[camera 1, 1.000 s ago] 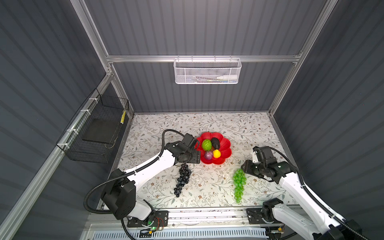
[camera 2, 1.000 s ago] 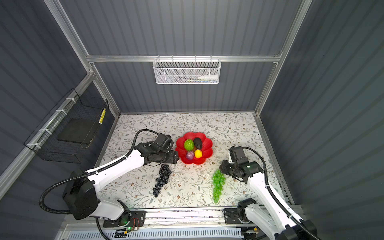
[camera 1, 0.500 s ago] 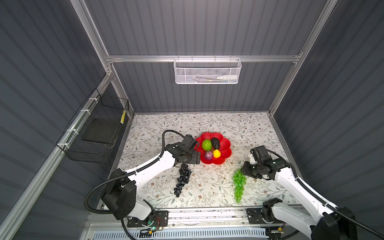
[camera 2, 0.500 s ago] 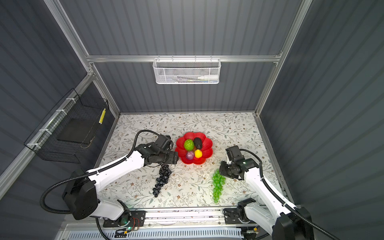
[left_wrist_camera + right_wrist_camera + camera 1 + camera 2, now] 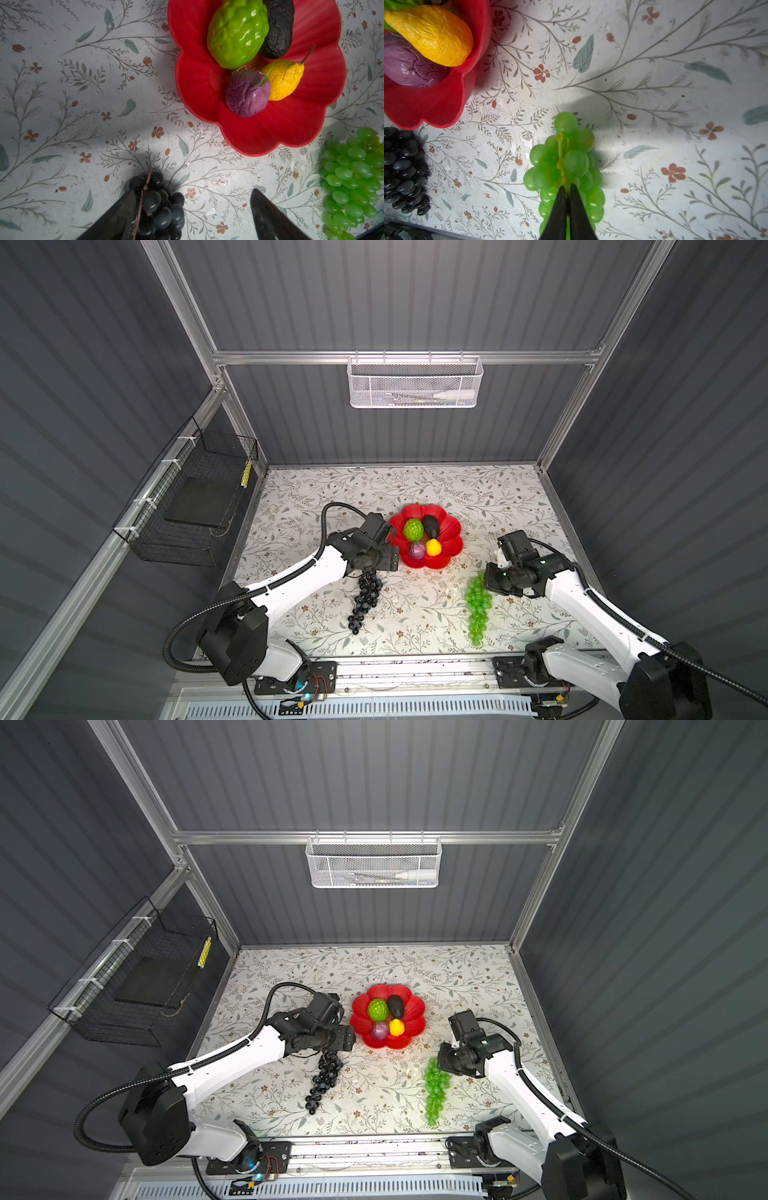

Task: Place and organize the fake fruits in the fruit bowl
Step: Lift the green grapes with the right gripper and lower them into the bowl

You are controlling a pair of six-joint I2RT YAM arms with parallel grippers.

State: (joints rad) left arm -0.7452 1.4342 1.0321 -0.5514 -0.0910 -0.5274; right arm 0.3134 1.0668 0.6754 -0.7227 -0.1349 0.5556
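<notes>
The red petalled fruit bowl [image 5: 452, 531] [image 5: 417, 1006] holds the bumpy lime-green fruit [image 5: 413, 529], black avocado [image 5: 431, 526], purple ball [image 5: 417, 549] and yellow ball [image 5: 433, 547]. The dark purple grape bunch [image 5: 365, 601] [image 5: 160, 207] lies on the mat left of the bowl. My left gripper [image 5: 370, 571] [image 5: 193, 207] stands open over its upper end; neither finger [image 5: 122, 216] touches the grapes. The green grape bunch [image 5: 477, 610] [image 5: 575, 160] lies to the right. My right gripper [image 5: 487, 580] [image 5: 566, 190] is shut on its stem.
A white mesh basket [image 5: 415, 383] hangs on the back wall and a black wire basket [image 5: 195, 506] on the left wall. The metal rail [image 5: 415, 672] with both arm bases runs along the mat's front edge.
My right gripper has moved down onto the green bunch's upper end and closed on the stem. The left gripper has opened a little wider above the dark bunch.
</notes>
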